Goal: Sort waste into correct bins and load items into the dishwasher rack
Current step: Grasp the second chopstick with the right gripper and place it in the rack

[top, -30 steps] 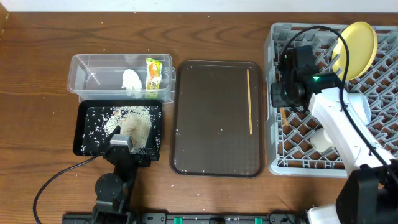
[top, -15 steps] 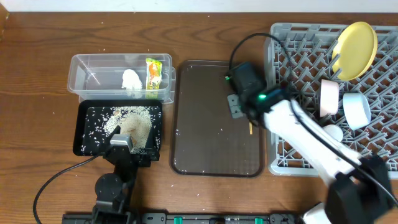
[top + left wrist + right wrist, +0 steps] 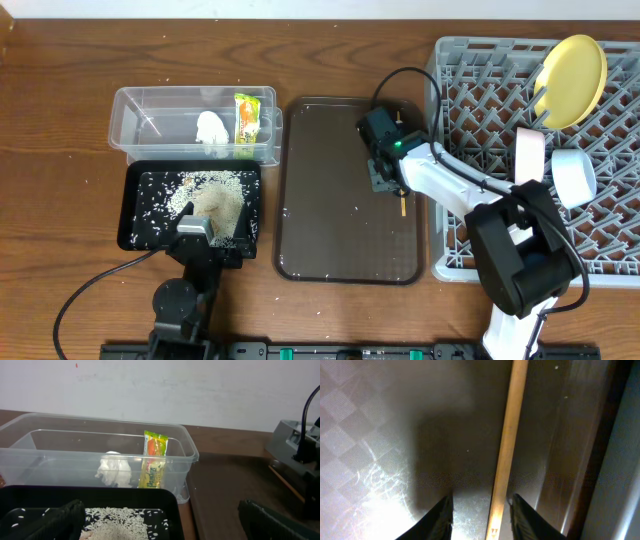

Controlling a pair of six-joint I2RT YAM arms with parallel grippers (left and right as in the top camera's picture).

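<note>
Chopstick [image 3: 510, 435] lies on the brown tray [image 3: 330, 200], centre frame, between the parted fingers of the right claw [image 3: 481, 502]; apparently the last item. Tissue [image 3: 210, 128] and wrapper [image 3: 245, 120] sit in the tub [image 3: 125, 110], rice [image 3: 215, 195] in the black tray [image 3: 130, 210], plate [image 3: 575, 65] and bowls [image 3: 572, 175] in the rack [image 3: 450, 60]. Left claw [image 3: 160, 517] parted, empty.

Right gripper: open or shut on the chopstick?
Open. Right gripper straddles the chopstick, fingers apart on either side; the chopstick lies flat on the brown tray.
</note>
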